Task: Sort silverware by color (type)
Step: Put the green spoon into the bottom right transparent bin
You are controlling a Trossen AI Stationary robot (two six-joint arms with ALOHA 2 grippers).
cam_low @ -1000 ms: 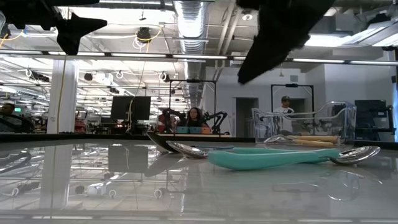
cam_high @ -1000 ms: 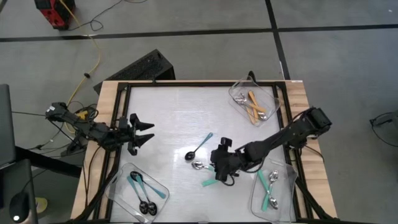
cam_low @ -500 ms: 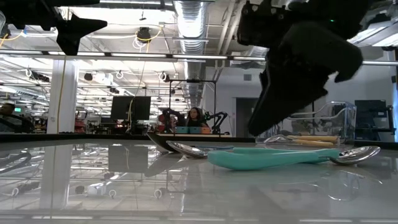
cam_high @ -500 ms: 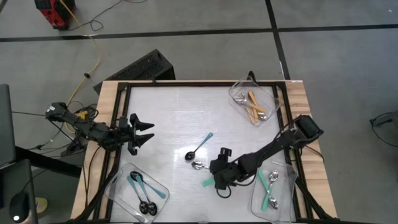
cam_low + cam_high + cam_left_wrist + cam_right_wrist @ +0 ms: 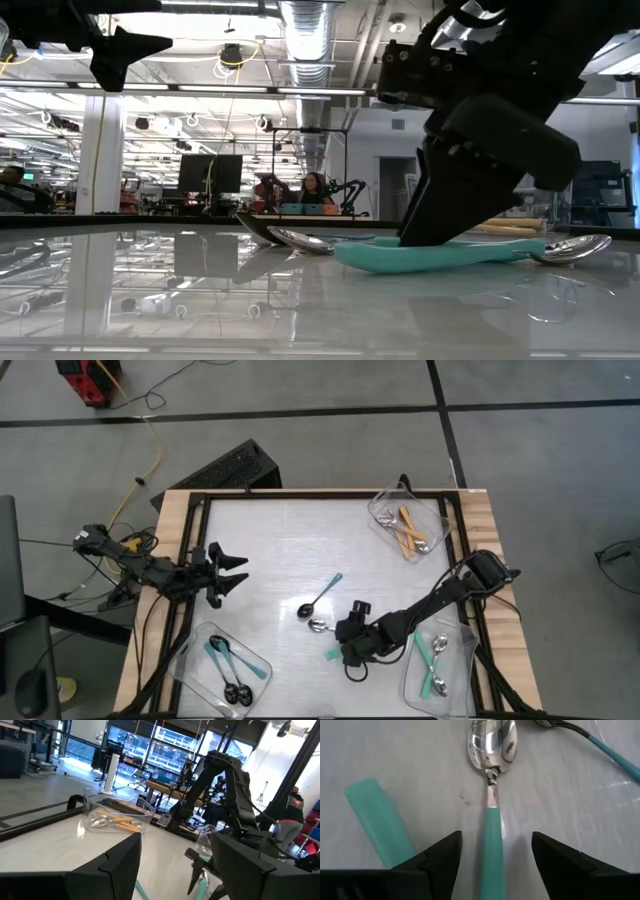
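Straddling, with open right gripper point(image 5: 492, 865), matte teal-green handle of glossy silver-bowled spoon point(image 5: 491, 795), lower centre; left gripper point(image 5: 232, 572) waiting open.

Teal-green spoons point(image 5: 432, 660) we count: four, two loose, two in a tray
Blue-handled spoons point(image 5: 322, 596) we count: four
Orange-handled spoons point(image 5: 408, 530) we count: at least two
Clear trays point(image 5: 380, 510) we see: three

Open-plan robotics lab, exposed ceiling ducts point(image 5: 305, 25), strip lights, monitors point(image 5: 210, 172), other robot rigs point(image 5: 220, 785)
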